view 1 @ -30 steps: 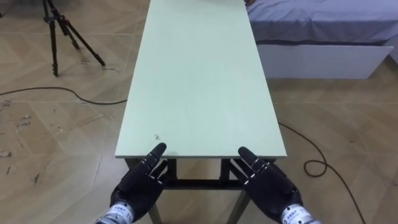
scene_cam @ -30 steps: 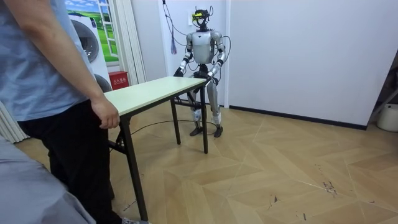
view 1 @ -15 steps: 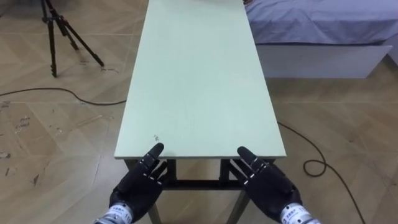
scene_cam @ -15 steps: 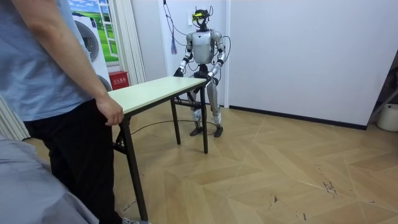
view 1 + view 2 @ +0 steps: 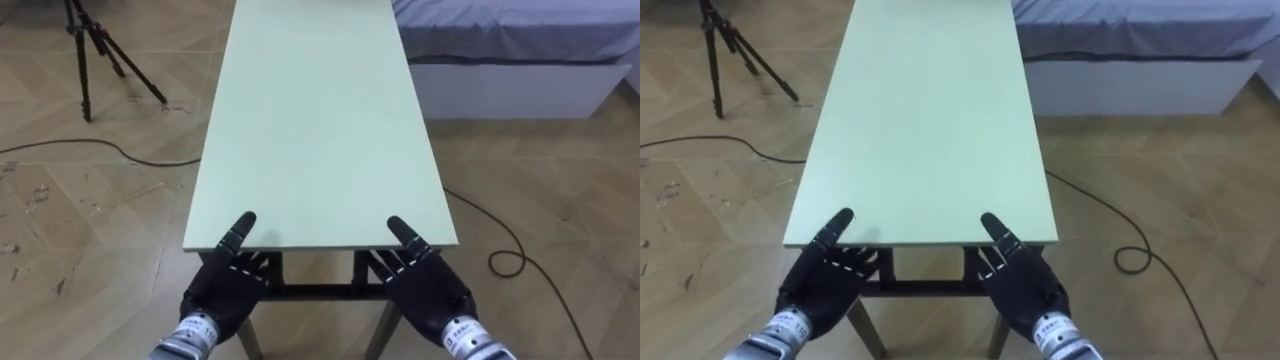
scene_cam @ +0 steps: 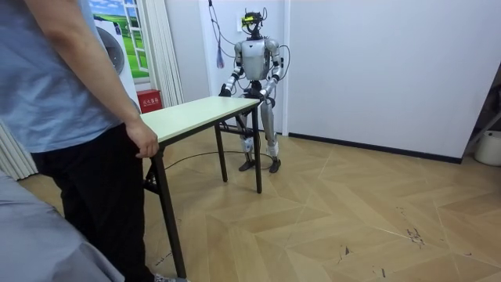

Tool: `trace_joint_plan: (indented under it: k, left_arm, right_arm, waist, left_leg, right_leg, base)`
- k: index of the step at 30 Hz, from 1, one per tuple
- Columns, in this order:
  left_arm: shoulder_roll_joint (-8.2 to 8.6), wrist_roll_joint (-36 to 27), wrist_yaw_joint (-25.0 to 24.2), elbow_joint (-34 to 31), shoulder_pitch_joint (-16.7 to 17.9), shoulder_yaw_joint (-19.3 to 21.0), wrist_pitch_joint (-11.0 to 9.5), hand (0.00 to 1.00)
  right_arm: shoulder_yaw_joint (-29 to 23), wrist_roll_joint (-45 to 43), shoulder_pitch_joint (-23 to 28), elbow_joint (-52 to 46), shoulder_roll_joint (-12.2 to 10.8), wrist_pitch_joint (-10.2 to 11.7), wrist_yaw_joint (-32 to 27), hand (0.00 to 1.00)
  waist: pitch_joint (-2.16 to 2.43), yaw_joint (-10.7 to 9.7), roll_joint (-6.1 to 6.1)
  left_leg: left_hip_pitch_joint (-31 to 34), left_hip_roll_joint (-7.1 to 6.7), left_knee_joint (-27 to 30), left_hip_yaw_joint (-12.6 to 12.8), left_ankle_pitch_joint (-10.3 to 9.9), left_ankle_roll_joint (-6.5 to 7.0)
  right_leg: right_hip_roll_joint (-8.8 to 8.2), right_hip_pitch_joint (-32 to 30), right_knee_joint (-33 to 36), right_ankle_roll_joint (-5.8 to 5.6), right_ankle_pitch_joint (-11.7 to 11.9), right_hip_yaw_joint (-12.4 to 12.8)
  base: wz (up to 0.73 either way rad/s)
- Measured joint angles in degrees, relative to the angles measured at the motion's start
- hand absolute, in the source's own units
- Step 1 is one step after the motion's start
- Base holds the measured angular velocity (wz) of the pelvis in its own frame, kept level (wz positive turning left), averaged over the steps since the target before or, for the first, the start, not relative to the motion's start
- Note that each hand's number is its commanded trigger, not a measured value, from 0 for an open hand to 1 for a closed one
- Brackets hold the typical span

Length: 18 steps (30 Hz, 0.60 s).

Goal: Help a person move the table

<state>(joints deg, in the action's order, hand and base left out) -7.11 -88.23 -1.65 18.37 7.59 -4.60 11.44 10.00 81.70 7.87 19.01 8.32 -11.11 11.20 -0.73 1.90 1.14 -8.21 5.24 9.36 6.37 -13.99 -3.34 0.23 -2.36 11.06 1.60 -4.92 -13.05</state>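
The left hand's (image 5: pixel 222 292) thumb (image 5: pixel 238 228) lay flat on top of the near edge of the table (image 5: pixel 320 120), while its other fingers ran beneath the board with their tips hidden, so the edge sat pinched between them. The right hand (image 5: pixel 428 292) held the same edge in the same way near the opposite corner, thumb (image 5: pixel 402 232) on top and fingers below. The pale green tabletop stretched straight away from the robot, with a tripod (image 5: pixel 95 50) on the wooden floor to its left and a bed (image 5: pixel 510 40) to its right. In the room view, the robot stood upright at the table's far end, and a person (image 6: pixel 70 117) at the near end had one hand (image 6: pixel 144 142) curled over that edge.
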Motion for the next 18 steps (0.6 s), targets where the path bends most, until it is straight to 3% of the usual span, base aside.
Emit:
trace_joint_plan:
  k: [2,11,12,13,14,15,16,17,18]
  left_arm:
    - [0.18,-0.2,0.1,-0.4,-2.1,0.0,-0.3,0.0]
    - [1.11,-1.7,0.4,-0.5,-2.2,0.2,-1.9,0.02]
    - [1.17,-2.5,0.5,-0.6,-2.2,0.2,-2.0,0.17]
    - [1.26,-4.0,1.2,-1.1,-2.2,0.1,-2.4,0.58]
    - [1.27,-5.0,1.3,-1.3,-2.2,0.1,-2.5,0.92]
    - [1.33,-5.2,1.4,-1.6,-2.1,0.1,-2.7,1.0]
    - [1.47,-5.6,1.6,-1.6,-2.1,0.1,-2.9,1.0]
    - [1.6,-6.3,1.8,-1.6,-2.1,0.1,-3.2,1.0]
    - [1.72,-6.7,1.8,-1.6,-2.1,0.2,-3.4,1.0]
  right_arm:
    - [0.0,1.2,-0.4,0.0,0.0,0.0,-0.7,0.0]
    - [0.1,1.8,-1.1,-0.3,-0.6,0.4,-2.3,0.0]
    - [0.1,1.8,-1.2,-0.4,-0.7,0.4,-2.3,0.0]
    - [0.1,2.1,-1.2,-0.7,-0.8,0.4,-2.5,0.0]
    - [0.1,3.0,-1.2,-0.9,-0.8,0.4,-2.6,0.0]
    - [0.1,3.5,-1.2,-1.2,-0.9,0.4,-2.9,0.0]
    - [0.1,3.7,-1.2,-1.6,-1.0,0.5,-3.6,0.69]
    - [0.1,4.3,-1.2,-1.9,-1.2,0.5,-4.3,1.0]
    - [0.1,4.7,-1.2,-2.0,-1.4,0.6,-4.5,1.0]
  waist:
    - [0.0,0.1,0.0]
    - [-0.2,0.2,-0.18]
    - [-0.2,0.2,-0.18]
    - [-0.21,0.2,-0.19]
    - [-0.24,0.3,-0.15]
    - [-0.28,0.3,-0.08]
    - [-0.33,0.3,-0.01]
    - [-0.33,0.2,0.0]
    - [-0.34,0.2,0.01]
  left_leg:
    - [-0.1,0.01,0.0,0.0,0.1,0.09]
    - [0.4,-0.02,0.0,0.2,0.1,0.17]
    - [0.5,-0.02,0.0,0.3,0.1,0.25]
    - [0.7,-0.02,0.0,0.6,0.2,0.3]
    - [0.8,-0.02,0.0,0.8,0.2,0.3]
    - [0.9,-0.01,0.0,0.8,0.2,0.3]
    - [1.0,-0.01,0.0,0.8,0.2,0.31]
    - [1.0,-0.01,0.0,0.8,0.2,0.31]
    - [1.0,-0.01,0.0,0.8,0.2,0.31]
  right_leg:
    - [0.03,-0.2,0.2,0.12,0.1,0.1]
    - [-0.03,-0.9,0.6,0.21,0.1,0.3]
    - [-0.04,-1.0,0.7,0.22,0.2,0.3]
    - [-0.02,-1.3,0.7,0.25,0.2,0.4]
    - [0.0,-1.6,0.8,0.31,0.2,0.5]
    - [0.01,-1.7,0.8,0.35,0.3,0.5]
    - [0.01,-1.7,0.8,0.37,0.3,0.5]
    - [0.02,-1.7,0.8,0.37,0.3,0.5]
    - [0.02,-1.7,0.8,0.37,0.3,0.5]
  base:
    - [-0.02]
    - [-0.01]
    - [0.0]
    - [-0.06]
    - [-0.07]
    - [-0.06]
    - [0.0]
    - [0.0]
    - [0.0]
